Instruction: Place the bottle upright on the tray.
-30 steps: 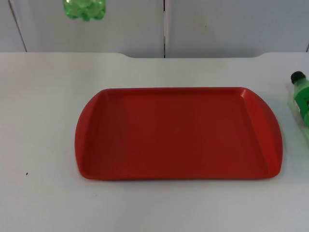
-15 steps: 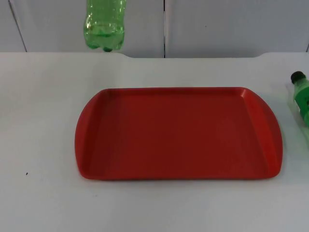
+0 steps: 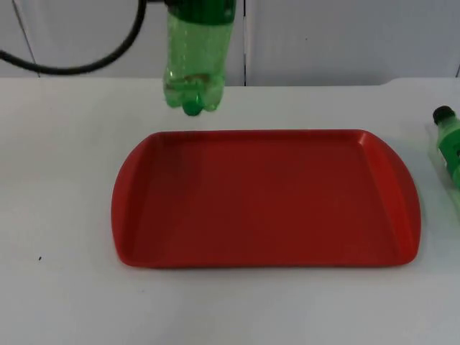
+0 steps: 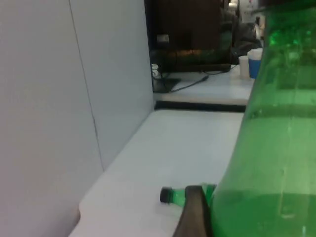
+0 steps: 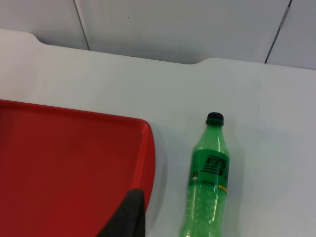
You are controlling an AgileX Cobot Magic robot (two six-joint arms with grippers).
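Note:
A green plastic bottle (image 3: 195,61) hangs upright in the air over the table, just beyond the far left rim of the red tray (image 3: 266,201). Its base is well above the table. My left gripper (image 4: 237,222) is shut on this bottle (image 4: 276,148), with one black fingertip (image 4: 193,219) against its side. A second green bottle (image 3: 450,140) with a black cap lies on its side on the table right of the tray. My right gripper (image 5: 129,219) waits high up, facing the lying bottle (image 5: 207,185).
The grey partition wall (image 3: 323,39) runs close behind the tray. White table surface lies to the left of the tray and in front of it. The lying bottle (image 4: 183,195) is near the table's right edge.
The hanging bottle has come down and moved right, from the upper left towards the tray's far left rim. The tray and the lying bottle have not moved.

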